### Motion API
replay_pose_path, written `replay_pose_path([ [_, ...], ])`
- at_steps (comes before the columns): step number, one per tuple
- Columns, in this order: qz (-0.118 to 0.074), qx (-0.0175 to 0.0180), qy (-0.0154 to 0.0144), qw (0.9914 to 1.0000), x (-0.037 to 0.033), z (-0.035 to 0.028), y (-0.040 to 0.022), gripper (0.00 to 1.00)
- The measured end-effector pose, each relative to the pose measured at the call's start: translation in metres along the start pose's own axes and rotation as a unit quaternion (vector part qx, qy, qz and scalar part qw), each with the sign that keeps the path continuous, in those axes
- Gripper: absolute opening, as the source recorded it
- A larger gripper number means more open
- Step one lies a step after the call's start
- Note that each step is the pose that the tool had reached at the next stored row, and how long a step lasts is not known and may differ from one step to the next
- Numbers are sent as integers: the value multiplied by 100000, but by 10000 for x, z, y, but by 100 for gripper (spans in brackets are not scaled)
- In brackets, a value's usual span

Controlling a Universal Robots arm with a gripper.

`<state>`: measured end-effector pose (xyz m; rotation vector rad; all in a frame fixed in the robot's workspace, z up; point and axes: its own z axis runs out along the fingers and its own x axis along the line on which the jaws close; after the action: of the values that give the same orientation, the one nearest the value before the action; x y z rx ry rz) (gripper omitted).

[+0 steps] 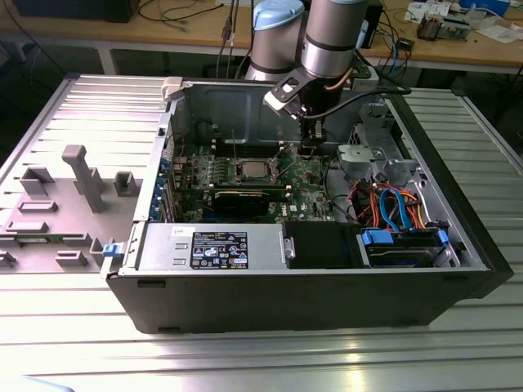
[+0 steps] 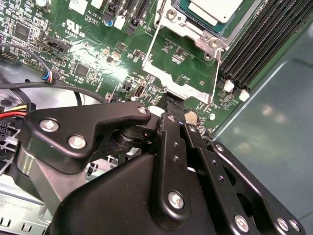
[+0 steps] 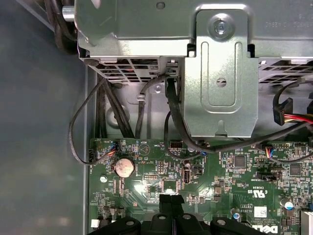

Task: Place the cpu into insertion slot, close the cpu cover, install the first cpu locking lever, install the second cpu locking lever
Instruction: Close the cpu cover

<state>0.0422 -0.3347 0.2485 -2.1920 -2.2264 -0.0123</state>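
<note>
– Ribbed metal tabletop (image 1: pixel 245 359), with an open computer case (image 1: pixel 327 302) lying on it and a wooden bench (image 1: pixel 163 37) behind. Where is the arm?

– Reaching down into the case. In the exterior view the gripper (image 1: pixel 308 149) hangs over the green circuit board (image 1: pixel 306 175), just to the exterior view's right of the socket.

– And the cpu?

– The cpu (image 2: pixel 215 10) already sits in the insertion slot (image 2: pixel 195 32), its dull silver top facing up. You can see it in the exterior view too, near the middle of the board.

– Is the cpu cover down?

– No. The cpu cover (image 2: pixel 183 88) is swung open, away from the chip, and green board shows through its cut-out middle.

– What are the fingers doing?

– In both wrist views they are drawn together, with no gap between the tips. In the second wrist view the tips meet the cover's free edge. I cannot tell whether they pinch it or only touch it.

– Anything else close by?

– Long black memory slots (image 2: pixel 264 44) run beside the socket. In the first wrist view a coin battery (image 3: pixel 123 167) lies on the board near the fingertips, below a grey metal drive cage (image 3: pixel 220 73) and loops of black cables (image 3: pixel 78 127).
</note>
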Motion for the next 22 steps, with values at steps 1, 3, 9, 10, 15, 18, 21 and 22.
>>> replay_pose_path([
  [1, 0, -1, -1, 100000, 0, 0, -1, 11],
  [3, 3, 0, 0, 100000, 0, 0, -4, 11],
  [9, -1, 1, -3, 100000, 0, 35, -69, 11],
  [10, -1, 1, -2, 100000, 1, 35, -69, 11],
  [15, 1, 1, 1, 100000, 1, 44, -91, 11],
  [18, 2, 2, -3, 100000, 1, 46, -96, 11],
  [21, 1, -1, 0, 100000, 1, 47, -103, 11],
  [22, 3, -1, 1, 100000, 1, 47, -106, 11],
])
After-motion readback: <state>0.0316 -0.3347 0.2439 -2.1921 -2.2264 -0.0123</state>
